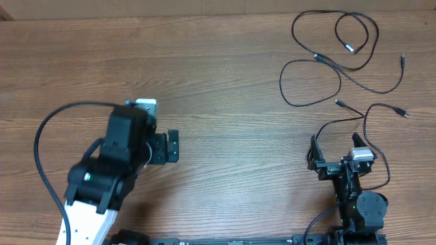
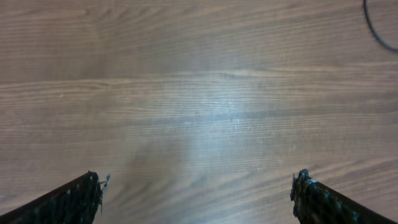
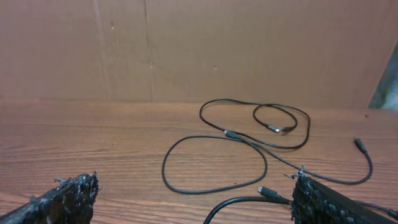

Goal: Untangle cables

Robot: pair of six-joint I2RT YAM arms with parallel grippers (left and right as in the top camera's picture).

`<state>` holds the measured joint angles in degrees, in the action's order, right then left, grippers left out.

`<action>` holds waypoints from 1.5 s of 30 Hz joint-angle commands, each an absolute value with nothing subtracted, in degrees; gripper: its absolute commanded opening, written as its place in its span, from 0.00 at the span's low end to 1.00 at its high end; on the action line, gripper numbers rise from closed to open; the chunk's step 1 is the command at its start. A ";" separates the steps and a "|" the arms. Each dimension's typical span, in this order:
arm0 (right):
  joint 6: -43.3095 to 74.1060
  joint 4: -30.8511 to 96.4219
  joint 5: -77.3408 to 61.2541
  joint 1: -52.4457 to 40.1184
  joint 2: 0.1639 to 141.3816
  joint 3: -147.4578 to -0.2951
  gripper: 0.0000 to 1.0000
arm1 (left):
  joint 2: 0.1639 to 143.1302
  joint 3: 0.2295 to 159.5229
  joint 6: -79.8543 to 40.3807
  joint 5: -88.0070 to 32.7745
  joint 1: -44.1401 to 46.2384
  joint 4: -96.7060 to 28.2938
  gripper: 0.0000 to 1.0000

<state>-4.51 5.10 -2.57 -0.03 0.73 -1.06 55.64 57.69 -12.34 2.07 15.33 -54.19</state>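
Nearest, my right end effector (image 3: 196, 186) faces thin black metal-tipped cables (image 3: 227, 134) looping at one o'clock on the brown wooden bench (image 1: 218, 82). One strand curls just beside its fingers (image 3: 323, 202). Snagging it, or pinching two crossed cords, could tighten the tangle. It and my left end effector (image 2: 199, 190), which hovers over wood, gape fully and hold nothing.

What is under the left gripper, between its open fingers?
Only bare wooden table shows between the fingers of the left gripper; the cables lie away to the side. Seen from above, the arm hides the table directly beneath its body.
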 commanded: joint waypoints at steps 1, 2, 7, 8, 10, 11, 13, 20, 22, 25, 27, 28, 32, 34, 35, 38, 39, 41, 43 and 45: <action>-4.38 4.75 -2.66 0.12 0.16 -0.47 1.00 | 49.58 49.95 -6.52 -4.27 11.88 -48.64 1.00; -4.38 4.75 -2.66 0.12 0.16 -0.47 1.00 | 47.86 47.86 -6.07 -4.89 11.25 -46.74 0.99; -4.38 4.75 -2.68 0.12 0.16 -0.47 1.00 | 38.37 37.76 -5.74 -5.61 9.10 -37.63 1.00; -4.38 4.75 -2.66 0.12 0.16 -0.47 1.00 | 36.14 35.68 -5.74 -5.80 8.56 -35.68 0.99; -4.38 4.75 -2.68 0.12 0.16 -0.47 1.00 | 30.50 30.83 -5.74 -7.25 6.96 -31.53 1.00; -4.38 4.75 -2.66 0.12 0.16 -0.47 1.00 | 28.99 29.47 -5.76 -7.62 6.48 -30.50 0.99; -4.38 4.75 -2.66 0.12 0.16 -0.47 1.00 | 26.61 27.00 -5.74 -7.75 5.72 -28.45 1.00; -4.38 4.75 -2.68 0.12 0.16 -0.47 1.00 | 19.62 19.27 -5.74 -7.90 4.34 -22.06 1.00; -4.38 4.75 -2.68 0.12 0.16 -0.47 1.00 | 17.12 17.37 -5.74 -8.01 3.60 -21.02 1.00; -4.38 4.75 -2.68 0.12 0.16 -0.47 1.00 | 13.43 15.44 -5.72 -7.97 2.31 -20.88 1.00; -4.38 4.75 -2.66 0.12 0.16 -0.47 1.00 | 11.35 14.57 -5.30 -7.99 1.30 -20.91 0.99; -4.38 4.75 -2.68 0.12 0.16 -0.47 1.00 | 10.39 14.20 -5.10 -7.99 0.75 -20.88 0.99; -4.38 4.75 -2.68 0.12 0.16 -0.47 1.00 | 7.18 13.23 -5.08 -7.99 -1.83 -20.93 0.99; -4.38 4.75 -2.68 0.12 0.16 -0.47 1.00 | 6.11 13.21 -5.06 -7.99 -2.98 -20.91 0.99; -4.38 4.75 -2.68 0.12 0.16 -0.47 1.00 | 5.48 13.21 -4.91 -7.97 -3.46 -20.93 0.99; -4.38 4.75 -2.68 0.12 0.16 -0.47 1.00 | 3.97 13.17 -2.04 -7.86 -4.38 -20.91 0.99; -4.38 4.75 -2.68 0.12 0.16 -0.47 1.00 | 3.57 13.17 -1.23 -7.68 -4.64 -20.88 1.00; -4.38 4.75 -2.68 0.12 0.16 -0.47 1.00 | 2.94 13.10 -1.10 -6.83 -5.02 -20.91 1.00; -4.38 4.75 -2.66 0.12 0.16 -0.47 1.00 | 2.26 12.80 -1.04 -6.13 -5.26 -20.84 1.00; -4.38 4.75 -2.68 0.12 0.16 -0.47 1.00 | 0.62 11.44 -1.04 -5.67 -5.26 -20.38 1.00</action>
<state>-4.51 5.15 -2.57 -0.03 0.73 -1.06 2.81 13.43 -2.76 -6.87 -4.89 -20.97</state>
